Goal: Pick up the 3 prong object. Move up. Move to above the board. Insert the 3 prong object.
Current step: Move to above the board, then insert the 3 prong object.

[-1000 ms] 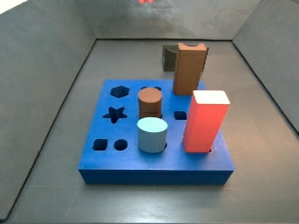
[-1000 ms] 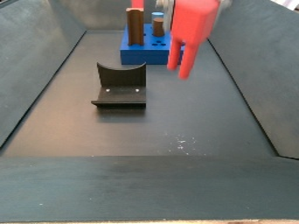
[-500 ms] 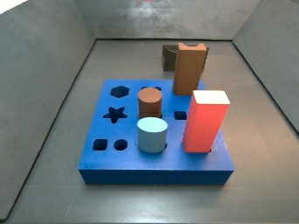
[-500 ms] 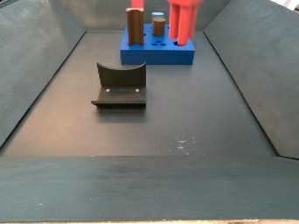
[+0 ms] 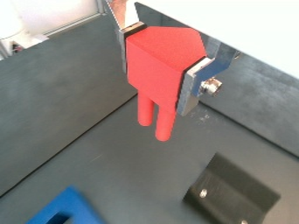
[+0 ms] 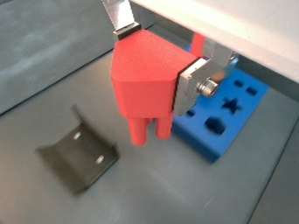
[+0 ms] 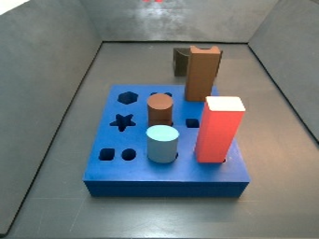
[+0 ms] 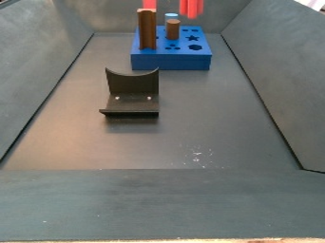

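In both wrist views my gripper (image 5: 160,59) is shut on the 3 prong object (image 5: 158,74), a red-orange block with thin prongs (image 5: 162,118) pointing down. Its silver fingers (image 6: 190,80) press on two opposite sides of the block. In a wrist view the piece (image 6: 146,83) hangs in the air above the dark floor, beside the blue board (image 6: 228,114). In a side view only the red prong tips (image 8: 191,8) show at the top edge, over the board (image 8: 178,61). The gripper itself is out of both side views.
On the board (image 7: 162,182) stand a brown notched block (image 7: 201,73), a brown cylinder (image 7: 159,110), a light blue cylinder (image 7: 162,145) and a large red block (image 7: 221,131). The fixture (image 8: 129,93) sits on the floor, nearer than the board. Sloped grey walls enclose the bin.
The held 3 prong object has risen and moved toward the board; in a side view it went from mostly visible to only its prong tips at the top edge.
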